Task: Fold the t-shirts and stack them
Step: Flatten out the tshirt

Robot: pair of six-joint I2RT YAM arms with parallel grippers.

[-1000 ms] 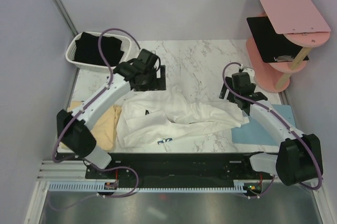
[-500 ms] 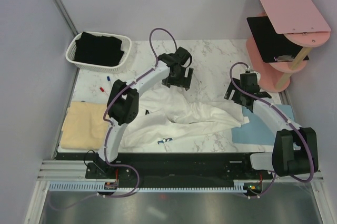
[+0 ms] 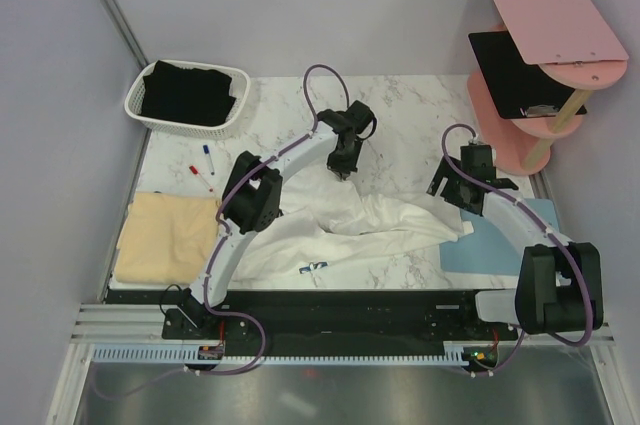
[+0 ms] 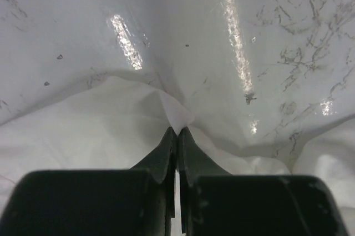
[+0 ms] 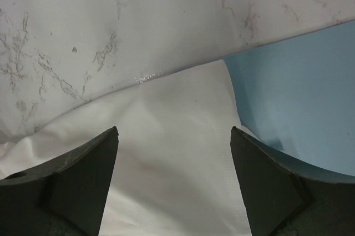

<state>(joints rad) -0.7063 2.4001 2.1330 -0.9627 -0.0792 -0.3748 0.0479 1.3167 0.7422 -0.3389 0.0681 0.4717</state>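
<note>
White t-shirt (image 3: 300,230), rumpled across the worktop's middle toward its near edge, judged light, limp and prone to bunching: left gripper (image 4: 177,131) pinches its far edge, right gripper (image 5: 173,136) stands spread above its corner beside the light-blue mat (image 5: 299,97), only the left holding it.

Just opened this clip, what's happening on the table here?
Two robot arms are working on a crumpled white t-shirt spread across the marble table. The left gripper is shut on a fold at the shirt's far edge. The right gripper hangs open over the shirt's right end, beside the light-blue mat. A pale yellow t-shirt lies folded at the near left, and a black t-shirt sits in the basket, not yet folded.
</note>
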